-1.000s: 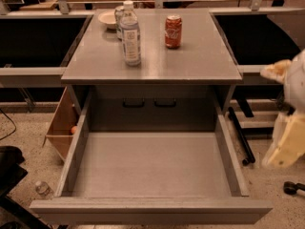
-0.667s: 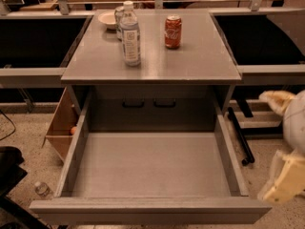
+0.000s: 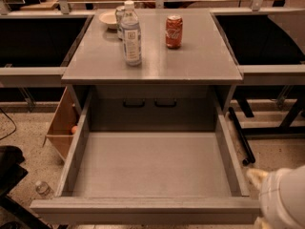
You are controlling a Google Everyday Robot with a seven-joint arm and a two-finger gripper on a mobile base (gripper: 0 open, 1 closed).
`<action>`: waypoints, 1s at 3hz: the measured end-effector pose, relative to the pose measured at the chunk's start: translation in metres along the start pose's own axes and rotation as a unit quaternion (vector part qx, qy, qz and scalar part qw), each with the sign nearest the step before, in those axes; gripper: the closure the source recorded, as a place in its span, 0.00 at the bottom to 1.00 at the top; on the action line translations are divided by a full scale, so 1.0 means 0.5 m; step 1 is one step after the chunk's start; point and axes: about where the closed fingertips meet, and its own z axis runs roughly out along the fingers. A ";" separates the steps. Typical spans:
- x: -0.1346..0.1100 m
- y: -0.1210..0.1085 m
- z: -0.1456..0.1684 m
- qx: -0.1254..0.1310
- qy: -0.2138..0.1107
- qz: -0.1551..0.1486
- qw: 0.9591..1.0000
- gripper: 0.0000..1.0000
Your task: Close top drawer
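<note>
The top drawer (image 3: pixel 143 211) stands pulled far out of the gray cabinet and fills the middle and lower part of the frame; its plain front runs along the bottom edge, its two side walls lead back to the cabinet body, and its gray floor lies in full view. In the shadowed cavity behind it, two dark handles (image 3: pixel 149 102) sit side by side in the centre. The gripper (image 3: pixel 274 194) is in the lower right corner of the frame, a pale rounded shape just beside the right end of the drawer front. Whether it touches the front cannot be told, but it is wide open and closing; nothing is seen in its hold. Above, on the worktop (image 3: pixel 200 56), a clear water bottle (image 3: pixel 130 32) stands upright left of centre, a red soda can (image 3: pixel 174 31) upright to its right and apart from it, and a pale bowl (image 3: pixel 108 19) sits behind the bottle toward the upper left. A tan wooden box (image 3: pixel 61 125) leans beside the cabinet's left side, and a small bottle (image 3: pixel 42 189) lies on the speckled floor at lower left.
</note>
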 end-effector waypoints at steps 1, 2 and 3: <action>0.097 0.139 0.183 -0.075 0.053 0.030 0.995 0.50; 0.140 0.191 0.237 -0.090 0.073 0.044 0.992 0.73; 0.116 0.163 0.275 -0.065 0.059 0.024 0.996 0.96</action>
